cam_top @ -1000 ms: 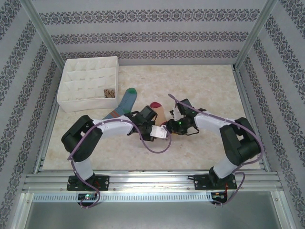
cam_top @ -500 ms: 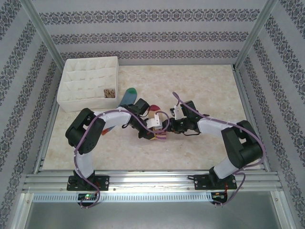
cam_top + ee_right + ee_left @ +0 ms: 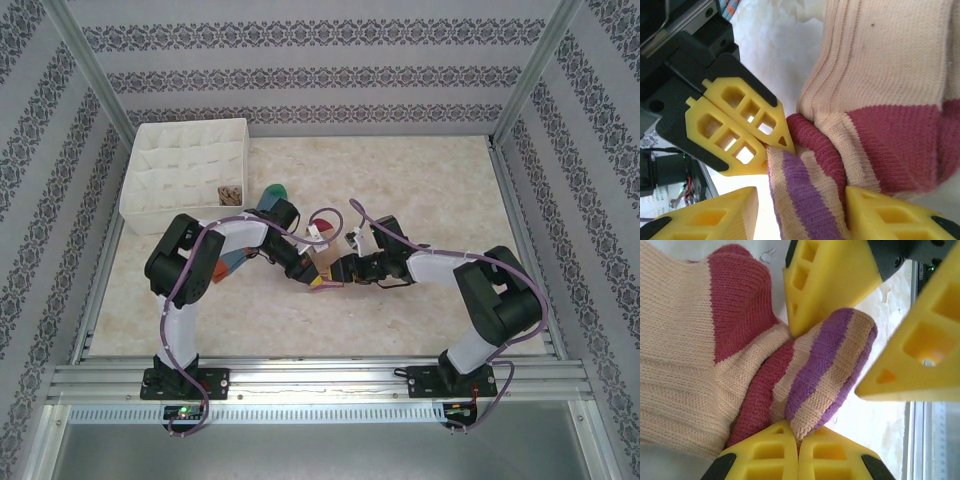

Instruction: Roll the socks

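The tan sock with the maroon toe lies bunched mid-table, its purple-striped cuff folded toward the heel. My left gripper is shut on the cuff's edge. My right gripper stands open astride the same cuff; one finger touches the sock and the other stays apart from it. The blue sock lies under the left arm, with its green toe showing. A brown argyle sock sits rolled in a box compartment.
The white quilted box stands at the back left. Aluminium frame rails run along the near edge and sides. Purple cables loop above both wrists. Bare marble tabletop lies behind and to the right of the arms.
Both grippers have shifted left and closed in on each other. The tan sock, already gathered up a second ago, is still bunched between them with its cuff folded over.
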Controlling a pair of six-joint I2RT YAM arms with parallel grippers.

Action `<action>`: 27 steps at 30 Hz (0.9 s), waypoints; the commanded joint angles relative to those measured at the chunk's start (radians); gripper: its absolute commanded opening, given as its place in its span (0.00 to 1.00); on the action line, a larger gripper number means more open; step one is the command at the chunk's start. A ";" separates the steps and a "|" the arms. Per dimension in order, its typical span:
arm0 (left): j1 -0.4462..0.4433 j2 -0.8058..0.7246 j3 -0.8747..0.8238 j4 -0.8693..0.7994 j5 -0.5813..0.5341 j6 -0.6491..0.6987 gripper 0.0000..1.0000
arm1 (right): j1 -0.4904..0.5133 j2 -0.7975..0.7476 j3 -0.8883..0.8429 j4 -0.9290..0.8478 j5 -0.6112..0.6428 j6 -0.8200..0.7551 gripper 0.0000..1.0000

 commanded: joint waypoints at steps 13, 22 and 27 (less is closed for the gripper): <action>0.021 -0.067 -0.060 0.098 0.021 -0.024 0.20 | 0.018 0.095 0.076 -0.258 0.222 0.002 0.15; -0.031 -0.397 -0.380 0.563 -0.169 0.094 0.28 | 0.000 0.160 0.149 -0.411 0.207 0.011 0.14; -0.198 -0.557 -0.600 0.855 -0.454 0.363 0.41 | 0.003 0.179 0.211 -0.515 0.237 -0.017 0.14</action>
